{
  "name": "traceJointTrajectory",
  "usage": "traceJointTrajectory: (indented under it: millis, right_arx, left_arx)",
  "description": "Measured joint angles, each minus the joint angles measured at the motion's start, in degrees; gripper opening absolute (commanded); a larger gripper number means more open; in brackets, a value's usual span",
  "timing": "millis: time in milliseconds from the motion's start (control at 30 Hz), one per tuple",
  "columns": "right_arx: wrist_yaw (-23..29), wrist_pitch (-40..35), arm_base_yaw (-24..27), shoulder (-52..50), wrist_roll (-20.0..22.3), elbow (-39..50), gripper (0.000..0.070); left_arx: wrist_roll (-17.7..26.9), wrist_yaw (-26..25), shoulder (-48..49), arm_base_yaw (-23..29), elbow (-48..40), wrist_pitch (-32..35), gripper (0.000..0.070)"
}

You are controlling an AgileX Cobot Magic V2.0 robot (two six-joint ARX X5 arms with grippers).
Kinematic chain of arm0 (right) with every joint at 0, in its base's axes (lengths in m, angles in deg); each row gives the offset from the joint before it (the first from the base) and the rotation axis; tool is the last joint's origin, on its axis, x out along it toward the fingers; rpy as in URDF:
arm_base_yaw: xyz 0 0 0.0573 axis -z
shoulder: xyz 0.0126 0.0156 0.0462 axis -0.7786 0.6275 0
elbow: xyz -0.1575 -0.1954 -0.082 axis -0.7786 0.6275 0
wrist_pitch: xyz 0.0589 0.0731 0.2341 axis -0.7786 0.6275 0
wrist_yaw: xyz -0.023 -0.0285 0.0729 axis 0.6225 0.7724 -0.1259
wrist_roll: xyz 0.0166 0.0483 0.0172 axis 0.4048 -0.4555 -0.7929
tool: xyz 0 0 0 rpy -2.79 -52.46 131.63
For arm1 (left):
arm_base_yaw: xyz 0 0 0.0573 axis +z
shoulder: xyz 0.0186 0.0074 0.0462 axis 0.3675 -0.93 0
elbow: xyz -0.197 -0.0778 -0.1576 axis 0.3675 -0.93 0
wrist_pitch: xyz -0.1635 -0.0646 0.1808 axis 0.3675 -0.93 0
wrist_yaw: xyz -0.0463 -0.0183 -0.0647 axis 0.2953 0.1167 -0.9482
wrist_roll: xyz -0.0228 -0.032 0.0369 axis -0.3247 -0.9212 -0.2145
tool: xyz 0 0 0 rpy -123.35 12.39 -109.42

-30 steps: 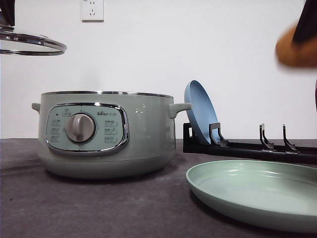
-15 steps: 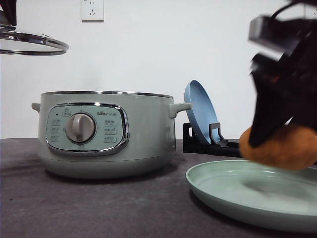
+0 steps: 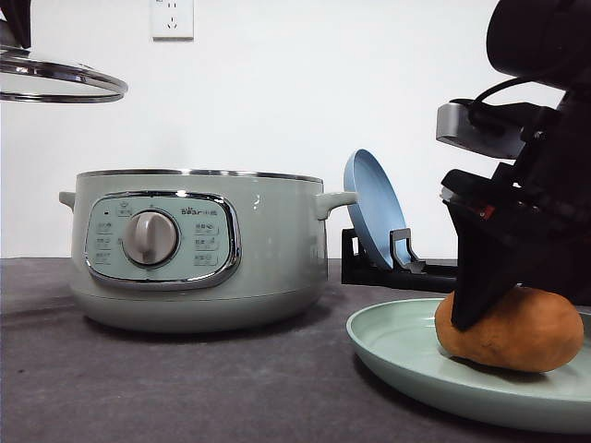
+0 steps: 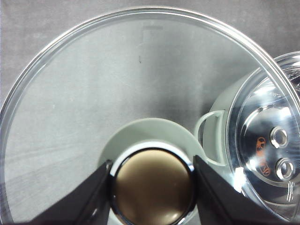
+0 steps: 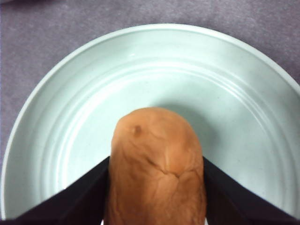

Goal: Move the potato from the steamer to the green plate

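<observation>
Glass lid (image 3: 57, 78): high at the far left of the front view, level, well above the desk and off to the side of the steamer.
Left gripper (image 4: 152, 187): in the left wrist view its dark fingers (image 4: 96, 197) pinch the lid's round brown knob (image 4: 152, 187) from both sides; through the glass, the grey desk and part of the steamer lie below.
Steamer (image 3: 199, 249): pale sage-green pot standing on the desk left of centre, uncovered, with its chrome-framed panel and grey dial (image 3: 150, 238) facing the camera and a handle on each side; the left wrist view shows one handle and a shiny inner base.
Desk (image 3: 185, 388): dark grey surface that carries the steamer, the rack and the green plate.
Blue plate (image 3: 374, 208): stands on edge in a black rack (image 3: 397, 263) behind and to the right of the steamer, just beside its right handle.
Green plate (image 3: 397, 346): flat on the desk at the lower right, near the steamer but apart from it.
Potato (image 3: 510, 329): orange-brown lump lying in the green plate, its underside touching the plate's floor; in the right wrist view it sits near the middle of the plate.
Right gripper (image 5: 157, 187): low over the green plate, its black fingers (image 5: 79, 197) set against both flanks of the potato, closed on it.
</observation>
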Motion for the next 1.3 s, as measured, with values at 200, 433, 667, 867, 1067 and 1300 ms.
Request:
traceJointTrajectory:
  millis: [200, 433, 667, 867, 1067, 1300]
  right_arx:
    - [-1.1, 1.5, 0.0, -1.2, 0.0, -0.3, 0.0528]
    - [-1.1, 13.3, 0.0, -10.2, 0.0, -10.3, 0.0552]
    - [-1.0, 27.8, 0.0, -21.1, 0.3, -23.4, 0.0552]
    - [-1.0, 37.2, 0.0, -29.3, 1.2, -31.5, 0.0551]
    - [-1.0, 40.8, 0.0, -37.4, 1.1, -33.2, 0.0551]
    - [-1.0, 40.9, 0.0, -44.1, 0.9, -33.3, 0.0551]
  left_arx:
    - [0.0, 0.0, 0.0, 0.0, 0.0, 0.0, 0.001]
    - [0.0, 0.0, 0.0, 0.0, 0.0, 0.0, 0.001]
    - [0.0, 0.0, 0.0, 0.0, 0.0, 0.0, 0.001]
    - [0.0, 0.0, 0.0, 0.0, 0.0, 0.0, 0.001]
    - [0.0, 0.0, 0.0, -0.9, 0.0, 0.6, 0.001]
    - [-0.1, 0.0, 0.0, -3.1, 0.0, 0.9, 0.001]
